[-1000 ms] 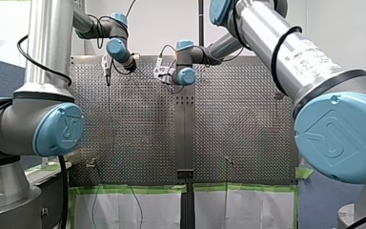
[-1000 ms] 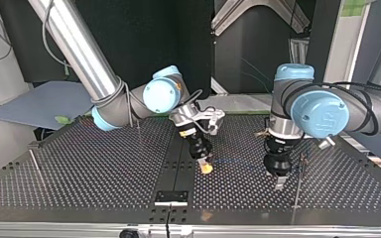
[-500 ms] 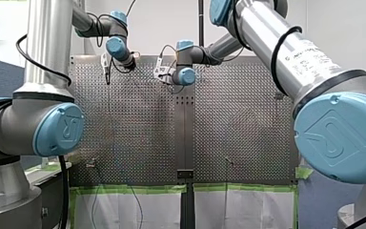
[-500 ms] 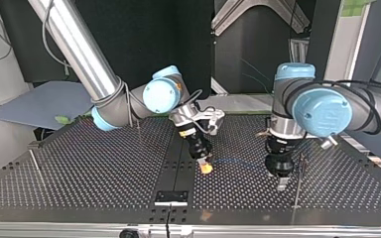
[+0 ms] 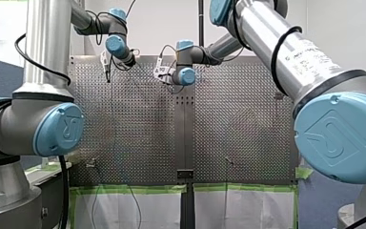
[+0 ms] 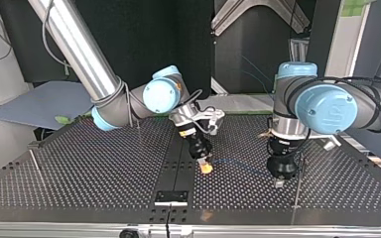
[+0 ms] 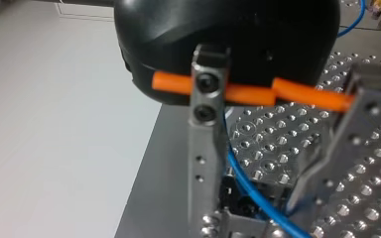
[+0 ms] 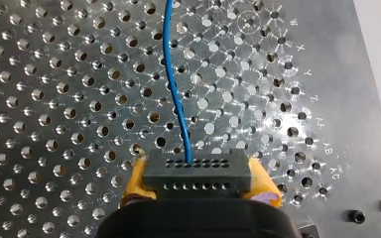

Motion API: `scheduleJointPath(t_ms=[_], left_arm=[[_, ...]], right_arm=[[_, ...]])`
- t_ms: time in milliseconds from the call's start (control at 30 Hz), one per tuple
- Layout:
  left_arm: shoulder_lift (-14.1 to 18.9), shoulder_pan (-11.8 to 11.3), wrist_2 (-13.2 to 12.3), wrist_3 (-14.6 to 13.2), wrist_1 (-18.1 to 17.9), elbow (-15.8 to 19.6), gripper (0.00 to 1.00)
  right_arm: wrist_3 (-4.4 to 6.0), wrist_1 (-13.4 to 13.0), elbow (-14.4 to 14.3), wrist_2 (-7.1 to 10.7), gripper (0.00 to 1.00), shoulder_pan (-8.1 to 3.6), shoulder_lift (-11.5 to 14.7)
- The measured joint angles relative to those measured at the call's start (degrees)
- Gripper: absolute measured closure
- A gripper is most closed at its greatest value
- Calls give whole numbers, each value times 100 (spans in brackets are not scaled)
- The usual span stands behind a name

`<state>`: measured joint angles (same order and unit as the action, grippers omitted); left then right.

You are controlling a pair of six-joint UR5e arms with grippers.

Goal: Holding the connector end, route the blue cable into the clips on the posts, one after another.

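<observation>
My left gripper, my right gripper: two grippers. Blue cable: one. Connector: one. Perforated table: one. Upright posts: at least two.

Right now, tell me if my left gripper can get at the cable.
Probably yes. The left gripper is open and the cable runs between its fingers, with nothing blocking it. The right gripper clamps the connector.

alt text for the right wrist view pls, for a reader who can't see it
My right gripper, with yellow pads on both sides, clamps a dark connector. A blue cable leaves the connector's middle and runs ahead across the perforated metal table.
</observation>
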<state>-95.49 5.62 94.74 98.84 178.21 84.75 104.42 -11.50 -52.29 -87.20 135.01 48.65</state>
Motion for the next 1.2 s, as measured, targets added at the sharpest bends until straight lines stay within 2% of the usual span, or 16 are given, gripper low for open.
scheduleJointPath(t_ms=[200, 533, 667, 867, 1200], left_arm=[[1, 2, 13, 17, 67, 0, 100], [-57, 95, 218, 30, 273, 1, 100], [-206, 188, 323, 20, 368, 3, 100], [-495, 378, 395, -112, 480, 4, 100], [-680, 603, 472, -147, 429, 11, 100]], right_arm=[[-1, 56, -1, 0, 100, 2, -1], [-8, 258, -30, -3, 100, -38, 0], [-8, 287, -169, -38, 100, -78, 2], [-17, 246, -481, -195, 100, -135, 8], [-248, 206, -1008, -487, 100, -168, 10]])
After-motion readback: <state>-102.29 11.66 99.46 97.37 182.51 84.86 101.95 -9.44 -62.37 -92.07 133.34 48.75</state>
